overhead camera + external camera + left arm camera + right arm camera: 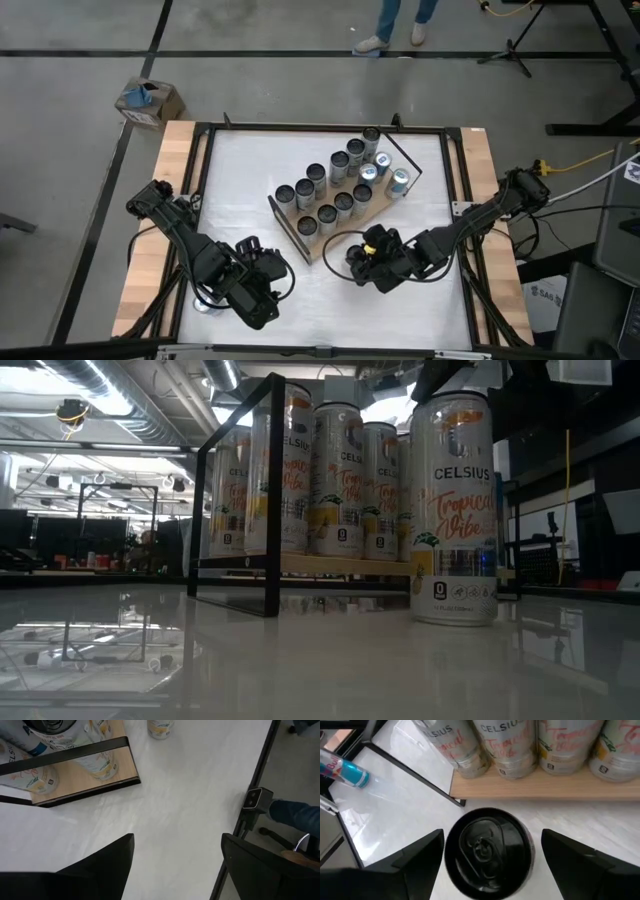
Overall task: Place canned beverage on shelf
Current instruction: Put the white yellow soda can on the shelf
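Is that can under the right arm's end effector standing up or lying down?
Upright: the can shows its round top with pull tab, on the white table between the open right end effector fingers.

shelf: its board holds upright cans, a free slot shows.
near edge: one can stands just beside it, between open right gripper fingers.
left table: white surface with a can on it, passable.
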{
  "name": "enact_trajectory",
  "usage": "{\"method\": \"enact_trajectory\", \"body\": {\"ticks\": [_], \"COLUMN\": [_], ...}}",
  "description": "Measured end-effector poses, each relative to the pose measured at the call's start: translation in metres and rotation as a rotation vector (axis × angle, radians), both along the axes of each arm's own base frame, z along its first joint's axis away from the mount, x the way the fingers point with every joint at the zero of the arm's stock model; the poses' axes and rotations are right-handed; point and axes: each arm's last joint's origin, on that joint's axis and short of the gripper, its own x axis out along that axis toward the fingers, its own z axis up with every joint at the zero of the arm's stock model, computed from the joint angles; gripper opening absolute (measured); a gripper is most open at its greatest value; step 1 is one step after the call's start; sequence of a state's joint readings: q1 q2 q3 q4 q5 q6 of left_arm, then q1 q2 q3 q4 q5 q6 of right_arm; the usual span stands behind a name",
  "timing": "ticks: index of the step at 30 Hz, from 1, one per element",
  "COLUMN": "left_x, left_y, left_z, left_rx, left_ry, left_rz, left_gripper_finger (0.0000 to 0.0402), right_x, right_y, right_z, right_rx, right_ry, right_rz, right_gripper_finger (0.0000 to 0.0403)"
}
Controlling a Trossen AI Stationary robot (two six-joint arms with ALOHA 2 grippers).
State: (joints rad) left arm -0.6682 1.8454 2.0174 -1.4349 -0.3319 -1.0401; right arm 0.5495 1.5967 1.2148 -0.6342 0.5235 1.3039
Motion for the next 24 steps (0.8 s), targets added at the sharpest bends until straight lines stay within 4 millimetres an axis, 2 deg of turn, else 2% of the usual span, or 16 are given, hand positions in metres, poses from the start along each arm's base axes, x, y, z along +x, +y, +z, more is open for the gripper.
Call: {"method": "enact_trajectory", "body": {"ticks": [8,16,24], "left_x": [0.000,0.000,0.000], "left_y": [0.000,0.000,0.000], "left_z": [0.000,0.000,0.000], "left_rx": [0.000,0.001,0.001], "left_ry": [0.000,0.000,0.000], "left_rz": [0.000,0.000,0.000], "left_gripper_finger": [0.0289,0.0289,0.0289], "right_x": [0.002,0.000,0.001], "right_y": [0.001,0.011,0.018], "right_z": [0.000,-0.004,-0.015], "right_rx": [-0.035,-0.078,-0.145], "right_ry": [-0.023,-0.035,-0.022], "right_rz": [0.004,0.037,0.027], "right_gripper_finger": [0.0324,0.0324,0.0324]}}
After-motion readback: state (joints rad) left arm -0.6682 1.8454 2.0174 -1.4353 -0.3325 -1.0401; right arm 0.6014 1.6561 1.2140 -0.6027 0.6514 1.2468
